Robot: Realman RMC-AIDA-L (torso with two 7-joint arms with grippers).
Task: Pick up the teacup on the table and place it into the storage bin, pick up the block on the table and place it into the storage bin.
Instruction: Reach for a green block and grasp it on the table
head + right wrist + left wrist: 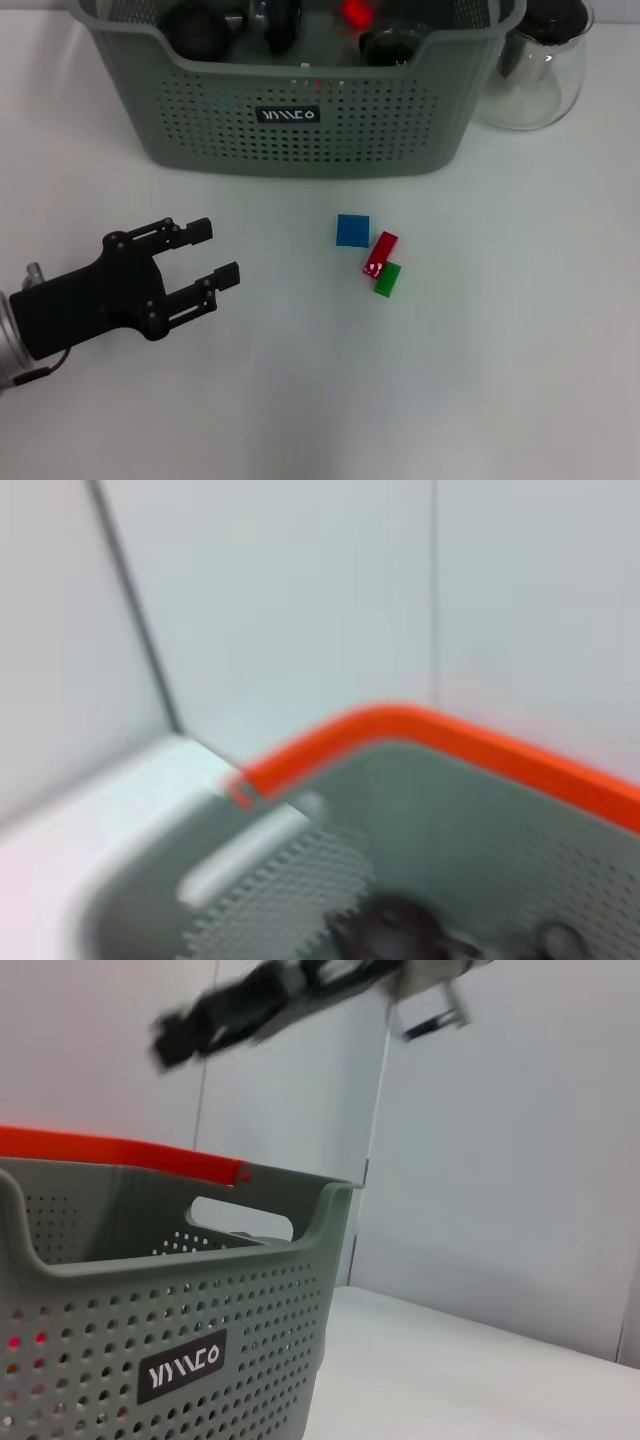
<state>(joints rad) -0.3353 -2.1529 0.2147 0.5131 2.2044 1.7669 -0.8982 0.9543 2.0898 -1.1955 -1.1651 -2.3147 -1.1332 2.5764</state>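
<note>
The storage bin (300,130) stands at the back of the table, grey-green with perforated sides and a black label; it also shows in the left wrist view (150,1310). Three small blocks lie in front of it: blue (352,230), red (380,254) and green (387,279), the red and green touching. My left gripper (220,252) hovers open and empty at the front left, well left of the blocks. My right gripper (180,1035) shows blurred above the bin. No teacup is on the table; dark round shapes (200,30) lie in the bin, and I cannot identify them.
A clear glass jug (535,70) stands right of the bin. The bin has an orange rim (450,745) along its far side. White table surface stretches around the blocks and to the front right.
</note>
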